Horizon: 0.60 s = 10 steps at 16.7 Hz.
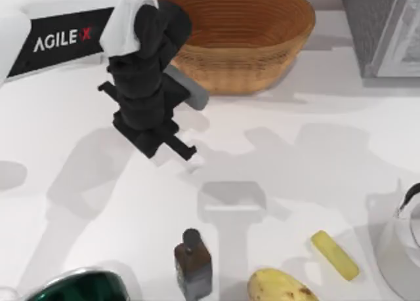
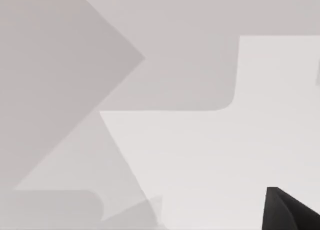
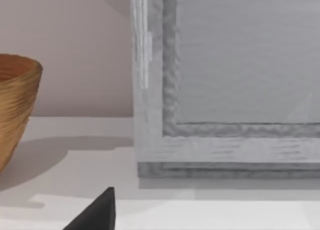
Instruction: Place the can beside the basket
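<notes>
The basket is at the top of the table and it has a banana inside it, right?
Not quite. The basket is at the table's top edge, but the top view shows it empty, just ribbed wicker inside. The yellow fruit lies at the bottom edge.

White table (image 1: 315, 150), crossed by soft grey shadows. Grey framed box (image 3: 225, 89) at far right corner. Plain pinkish wall (image 3: 80, 49) behind, meeting table's far edge. Light even, from above.
</notes>
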Motion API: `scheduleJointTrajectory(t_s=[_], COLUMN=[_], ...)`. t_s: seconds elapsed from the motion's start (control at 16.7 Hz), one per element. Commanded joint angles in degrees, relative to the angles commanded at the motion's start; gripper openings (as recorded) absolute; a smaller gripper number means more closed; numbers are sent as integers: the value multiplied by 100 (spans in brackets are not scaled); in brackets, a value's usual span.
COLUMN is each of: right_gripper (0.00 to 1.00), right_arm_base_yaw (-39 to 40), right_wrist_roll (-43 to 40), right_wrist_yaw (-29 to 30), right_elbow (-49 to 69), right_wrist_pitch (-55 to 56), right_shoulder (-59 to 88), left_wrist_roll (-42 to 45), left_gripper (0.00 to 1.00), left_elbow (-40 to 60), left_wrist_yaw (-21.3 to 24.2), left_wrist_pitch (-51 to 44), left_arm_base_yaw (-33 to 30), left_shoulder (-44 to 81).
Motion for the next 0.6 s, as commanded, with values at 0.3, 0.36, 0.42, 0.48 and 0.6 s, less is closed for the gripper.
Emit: scheduleJointTrajectory(t_s=[0.3,0.36,0.42,0.48,0.6], right_gripper=[100,100,100,100,100], right_arm_base_yaw=[0,0,0,0,0], right_wrist_roll=[0,0,0,0,0], right_wrist_yaw=[0,0,0,0,0], right_elbow=[0,0,0,0,0], right_wrist_pitch=[0,0,0,0,0], right_shoulder=[0,0,0,0,0], left_wrist_roll=[367,542,708,844,973], left_gripper=[0,0,0,0,0], left_elbow=[-80,-116,-154,-192,-273], left_wrist_yaw=[167,242,311,368,421], left_wrist_pitch=[-282,-414,-543,-657,-804], left_arm_base_yaw=[406,660,966,1319,2111], left_shoulder=[-333,-499,-672,-843,-1143])
